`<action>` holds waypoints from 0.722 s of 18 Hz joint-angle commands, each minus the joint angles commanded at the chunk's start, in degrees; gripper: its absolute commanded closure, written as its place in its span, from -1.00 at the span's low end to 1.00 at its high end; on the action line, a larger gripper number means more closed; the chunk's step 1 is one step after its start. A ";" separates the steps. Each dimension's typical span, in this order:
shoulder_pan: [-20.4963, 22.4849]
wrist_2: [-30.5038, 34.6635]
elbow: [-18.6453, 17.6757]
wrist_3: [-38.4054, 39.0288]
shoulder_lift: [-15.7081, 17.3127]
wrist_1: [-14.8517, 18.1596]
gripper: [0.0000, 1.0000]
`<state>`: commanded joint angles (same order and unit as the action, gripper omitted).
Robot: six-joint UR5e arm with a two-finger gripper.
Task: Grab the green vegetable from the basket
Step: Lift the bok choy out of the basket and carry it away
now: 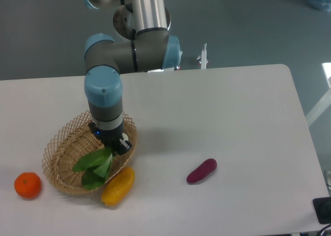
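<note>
Over the basket [62,148], the gripper [115,144] jaws seem clamped on the green vegetable [94,166] stalk; its leaves hang over the basket's right half, beside the yellow fruit [118,186].

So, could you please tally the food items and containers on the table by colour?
Green: 1, green vegetable
Yellow: 1, yellow fruit
Orange: 1, orange
Purple: 1, purple eggplant piece
Tan: 1, basket
Total: 5
</note>
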<state>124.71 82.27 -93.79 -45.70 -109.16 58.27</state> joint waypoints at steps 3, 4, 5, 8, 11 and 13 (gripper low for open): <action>2.37 -0.09 2.64 -0.09 0.00 1.58 0.44; 3.16 -0.09 3.25 -0.09 0.00 1.67 0.44; 4.13 -0.09 3.61 -0.35 0.00 1.76 0.44; 7.46 -0.18 4.49 -4.47 -0.18 1.76 0.44; 10.98 -0.18 4.75 -9.48 -0.18 1.76 0.44; 13.44 -0.18 4.75 -13.17 -0.26 1.76 0.44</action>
<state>138.15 82.09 -89.03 -58.87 -109.42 60.03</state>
